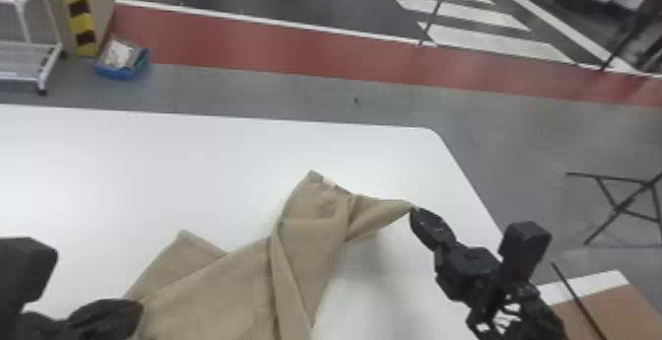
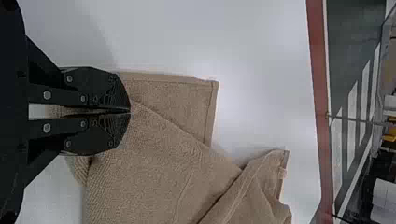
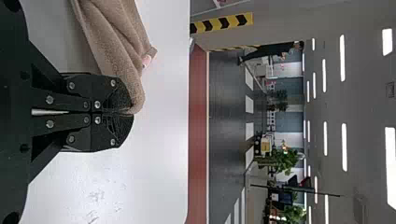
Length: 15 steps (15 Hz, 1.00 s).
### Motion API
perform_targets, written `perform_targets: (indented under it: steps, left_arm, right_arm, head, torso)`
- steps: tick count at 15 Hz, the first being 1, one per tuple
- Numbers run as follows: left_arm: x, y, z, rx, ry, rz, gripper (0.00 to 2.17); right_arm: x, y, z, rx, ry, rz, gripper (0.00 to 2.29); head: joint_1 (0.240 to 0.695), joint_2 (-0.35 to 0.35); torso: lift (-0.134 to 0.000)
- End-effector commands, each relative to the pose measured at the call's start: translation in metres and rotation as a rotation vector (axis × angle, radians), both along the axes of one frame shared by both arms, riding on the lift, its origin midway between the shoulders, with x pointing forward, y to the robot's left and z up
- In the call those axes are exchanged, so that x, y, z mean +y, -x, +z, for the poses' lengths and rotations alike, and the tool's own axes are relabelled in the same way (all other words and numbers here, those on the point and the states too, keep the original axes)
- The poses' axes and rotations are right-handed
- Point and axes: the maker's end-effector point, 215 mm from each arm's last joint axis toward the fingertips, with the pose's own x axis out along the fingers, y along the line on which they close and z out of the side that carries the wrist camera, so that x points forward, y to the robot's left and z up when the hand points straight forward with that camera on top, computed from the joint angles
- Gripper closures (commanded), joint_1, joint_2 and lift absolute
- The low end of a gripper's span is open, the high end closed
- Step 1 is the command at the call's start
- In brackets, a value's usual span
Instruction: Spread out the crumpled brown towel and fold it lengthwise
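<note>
Pinching the brown towel near the worktop's right edge, the right gripper probably aids spreading. The left gripper, jaws starting to open, is on the move

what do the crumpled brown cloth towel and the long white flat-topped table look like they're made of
Brown towel: probably cotton terry, matte, judging by its fuzzy looped texture and stitched hems. White table: smooth, slightly glossy top, perhaps laminate or plastic, given its soft sheen.

Head view: towel cut off below, table cut off left
</note>
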Motion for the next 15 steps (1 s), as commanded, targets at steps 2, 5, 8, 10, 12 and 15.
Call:
perform_targets:
  steps: [2,5,8,10,12,15]
  left_arm:
    - [0.000,-0.039,0.034,-0.180,0.013,0.035,0.15]
    - [-0.010,-0.075,0.040,-0.279,0.014,0.063,0.16]
    - [-0.044,-0.097,0.026,-0.315,0.013,0.020,0.21]
    - [-0.067,-0.105,0.016,-0.316,0.038,-0.003,0.28]
    - [-0.084,-0.110,0.004,-0.316,0.040,-0.033,0.41]
    - [-0.086,-0.113,-0.001,-0.315,0.036,-0.037,0.62]
  right_arm:
    - [-0.001,0.004,-0.006,0.012,-0.002,-0.003,1.36]
    - [-0.008,0.009,-0.016,0.034,-0.001,-0.014,1.36]
    - [-0.009,0.009,-0.022,0.043,0.007,-0.015,1.36]
    - [-0.009,0.008,-0.025,0.049,0.005,-0.016,1.36]
    - [-0.012,0.009,-0.027,0.050,0.007,-0.019,1.36]
    - [-0.014,0.011,-0.028,0.047,0.008,-0.019,1.36]
  head:
    - [0.695,-0.328]
    - [0.695,-0.311]
    - [0.695,-0.325]
    - [0.695,-0.344]
    - [0.695,-0.350]
    - [0.695,-0.350]
  torso:
    - [-0.124]
    - [-0.124]
    - [-0.124]
    - [-0.124]
    - [-0.124]
    - [-0.124]
